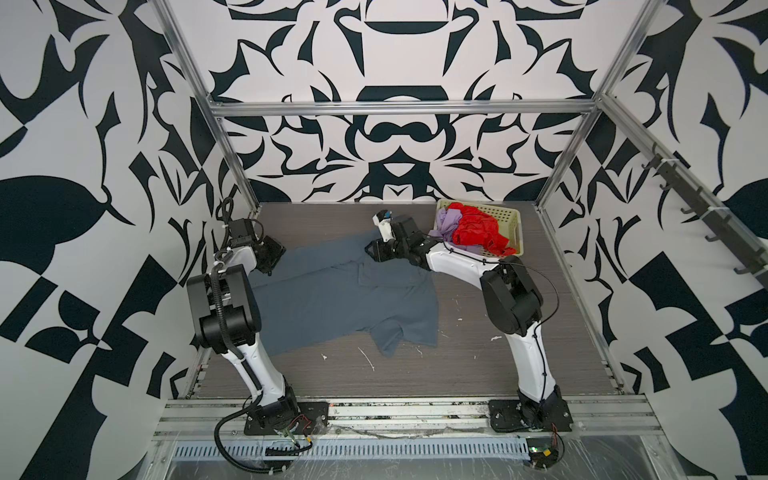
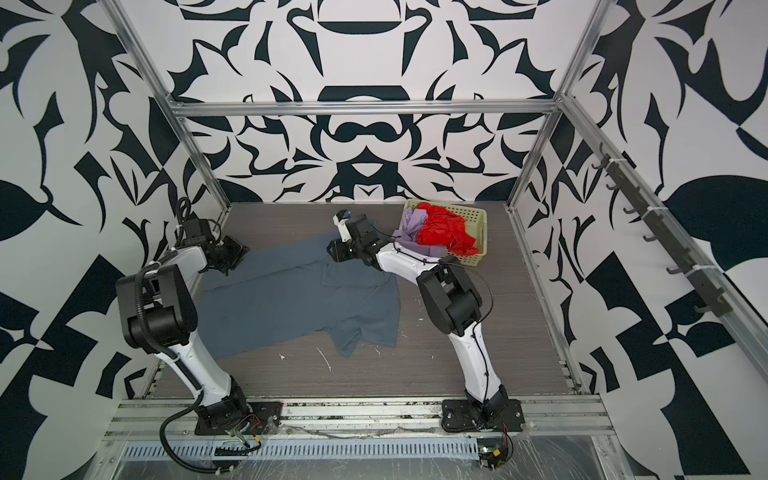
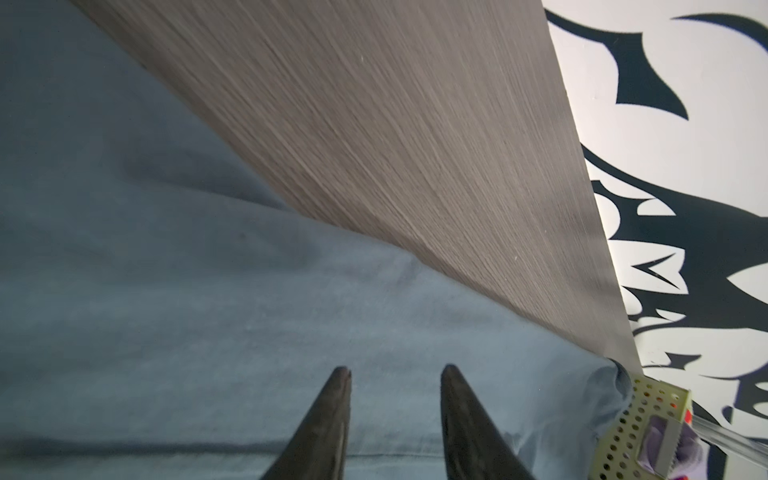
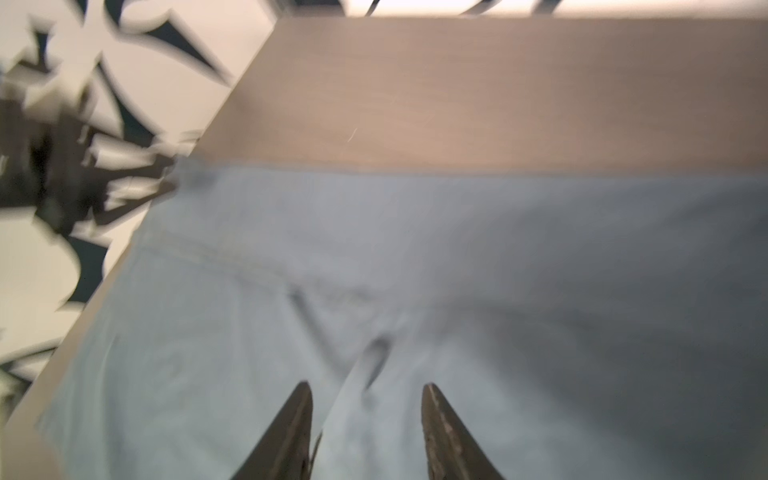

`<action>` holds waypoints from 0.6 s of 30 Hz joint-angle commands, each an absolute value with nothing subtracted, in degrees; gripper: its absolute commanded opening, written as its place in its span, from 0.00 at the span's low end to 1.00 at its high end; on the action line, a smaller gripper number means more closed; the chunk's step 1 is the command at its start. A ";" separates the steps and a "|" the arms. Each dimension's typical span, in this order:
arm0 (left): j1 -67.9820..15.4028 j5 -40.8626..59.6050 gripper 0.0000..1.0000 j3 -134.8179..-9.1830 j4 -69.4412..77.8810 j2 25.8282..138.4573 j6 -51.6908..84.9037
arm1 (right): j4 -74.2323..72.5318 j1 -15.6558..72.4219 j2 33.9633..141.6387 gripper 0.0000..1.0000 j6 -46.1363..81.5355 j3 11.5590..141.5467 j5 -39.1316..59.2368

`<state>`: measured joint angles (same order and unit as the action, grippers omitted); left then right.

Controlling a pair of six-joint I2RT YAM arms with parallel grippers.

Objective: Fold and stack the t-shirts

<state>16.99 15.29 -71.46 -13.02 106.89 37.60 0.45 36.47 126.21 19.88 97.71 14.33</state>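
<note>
Both left tool (image 3: 395, 370) and right tool (image 4: 368, 386) hang half-open over the slate blue-grey shirt (image 1: 324, 299) on the table (image 1: 457, 365); red shirt (image 1: 473, 232) and lilac shirt (image 1: 451, 218) sit in the basket (image 1: 508, 216).

This is a robotics lab test cell, not a home or a shop. Two white-and-black robot arms, the left arm (image 1: 224, 307) and the right arm (image 1: 511, 299), are bolted through black base plates (image 1: 316, 413) onto aluminium rails (image 1: 415, 411) near the bottom of both top views. A bare aluminium frame (image 1: 399, 109) of slotted bars boxes in the grey wood-grain worktop (image 1: 478, 365). The walls (image 1: 83, 124) on three sides carry a bold black-and-white printed pattern. A slotted cable duct (image 1: 374, 451) and a small circuit board (image 1: 538, 452) lie along the lower edge. A hook rail (image 1: 706, 205) runs down the right wall.
</note>
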 commanded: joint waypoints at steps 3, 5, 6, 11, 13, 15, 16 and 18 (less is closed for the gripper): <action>17.25 9.71 0.39 -70.79 -17.29 107.49 35.95 | 3.07 34.56 131.79 0.43 22.10 103.28 10.90; 17.26 9.03 0.40 -71.56 -17.66 108.77 36.03 | 3.29 34.07 134.19 0.43 23.16 105.49 10.97; 17.28 9.00 0.39 -72.03 -17.75 109.59 36.19 | 3.78 33.96 135.60 0.42 23.46 107.07 10.93; 17.24 9.76 0.40 -76.60 -18.75 115.32 36.99 | 7.41 33.35 142.46 0.42 24.60 115.09 9.44; 17.23 10.64 0.40 -79.13 -19.27 118.34 37.48 | 8.99 32.53 145.57 0.42 25.70 119.25 8.85; 17.22 11.06 0.40 -82.12 -20.37 121.34 37.95 | 10.51 31.76 148.24 0.41 27.04 123.18 8.92; 17.25 11.25 0.39 -83.76 -20.81 122.92 38.14 | 10.81 31.41 149.41 0.41 27.41 125.08 9.12; 17.27 11.83 0.39 -86.36 -20.75 125.64 38.71 | 11.48 30.78 151.86 0.41 28.02 128.60 9.27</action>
<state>17.15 11.46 -84.47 -17.26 121.14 37.76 7.42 32.36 149.77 25.87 124.57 10.33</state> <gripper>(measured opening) 0.393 0.410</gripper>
